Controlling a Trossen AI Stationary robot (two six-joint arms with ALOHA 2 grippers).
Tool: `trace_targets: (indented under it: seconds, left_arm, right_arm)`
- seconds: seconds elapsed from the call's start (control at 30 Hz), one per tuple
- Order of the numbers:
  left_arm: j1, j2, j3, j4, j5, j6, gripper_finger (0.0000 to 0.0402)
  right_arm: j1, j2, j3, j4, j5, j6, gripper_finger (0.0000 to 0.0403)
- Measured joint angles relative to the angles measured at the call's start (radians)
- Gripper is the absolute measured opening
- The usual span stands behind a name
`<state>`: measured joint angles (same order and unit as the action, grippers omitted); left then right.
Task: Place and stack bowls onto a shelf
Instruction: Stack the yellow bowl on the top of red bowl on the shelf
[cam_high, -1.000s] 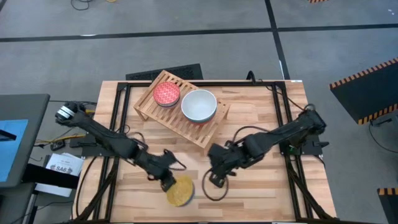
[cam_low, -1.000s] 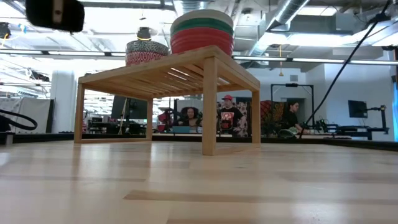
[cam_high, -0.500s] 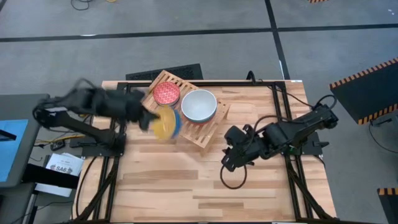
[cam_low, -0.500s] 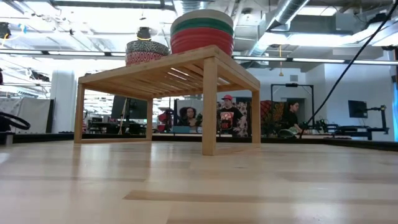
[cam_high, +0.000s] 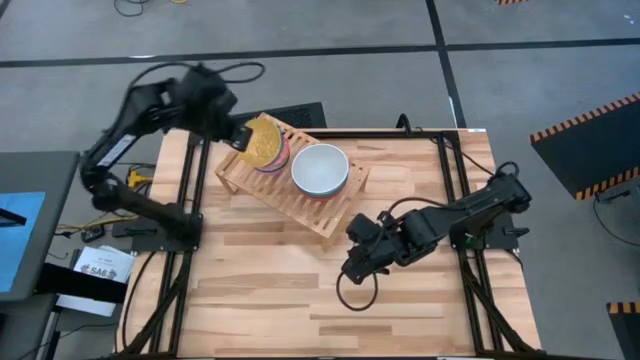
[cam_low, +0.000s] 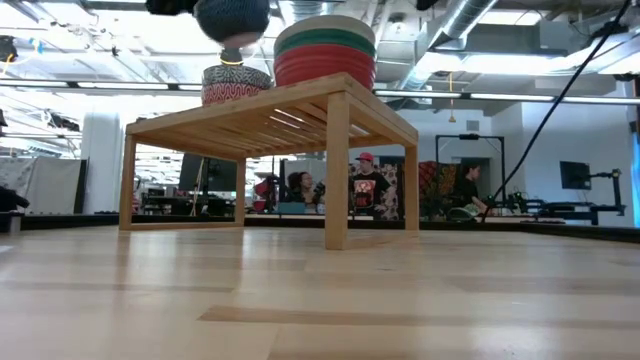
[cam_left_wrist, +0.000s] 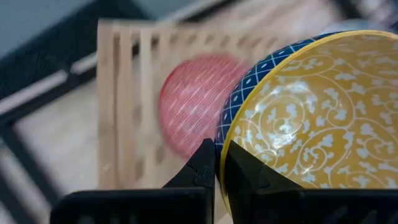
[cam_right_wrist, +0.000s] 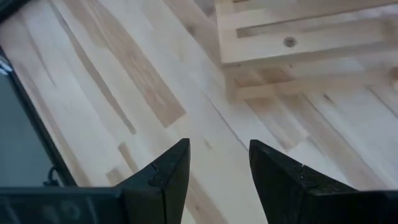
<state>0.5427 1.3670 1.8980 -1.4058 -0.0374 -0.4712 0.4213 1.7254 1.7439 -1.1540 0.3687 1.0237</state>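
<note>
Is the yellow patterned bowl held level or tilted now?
Tilted. The left gripper pinches the yellow patterned bowl by its rim above the pink-red bowl, with its inside facing mostly up.

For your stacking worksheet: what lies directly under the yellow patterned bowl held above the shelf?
The left gripper holds the yellow bowl tilted over the pink-red patterned bowl, which sits on the shelf. Most of that bowl's far side is covered by the yellow one.

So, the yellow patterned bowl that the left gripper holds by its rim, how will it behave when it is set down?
The yellow patterned bowl looks stiff and glazed, so it may slip in the thin rim pinch of the left gripper. It is held tilted above the pink-red patterned bowl, so it could rock before settling. It looks like ceramic, so probably fragile.
</note>
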Motion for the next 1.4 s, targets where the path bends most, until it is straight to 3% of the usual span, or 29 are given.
trace_targets:
  seconds: [0.37, 0.53, 0.9, 1.4]
  left_arm:
    - [0.115, 0.169, 0.000, -0.033, 0.092, 0.103, 0.0000]
    - [0.137, 0.205, 0.000, -0.034, 0.085, 0.128, 0.0000]
    - [0.149, 0.206, -0.004, -0.087, 0.054, 0.172, 0.0003]
    - [0.149, 0.206, -0.005, -0.030, 0.058, 0.183, 0.0029]
  right_arm:
    - [0.000, 0.044, 0.000, 0.045, -0.052, 0.008, 0.0186]
    - [0.003, 0.052, 0.000, 0.058, -0.056, 0.023, 0.0186]
    - [0.002, 0.052, 0.000, 0.067, -0.056, 0.023, 0.0186]
    - [-0.012, 0.052, 0.000, 0.067, -0.055, 0.023, 0.0186]
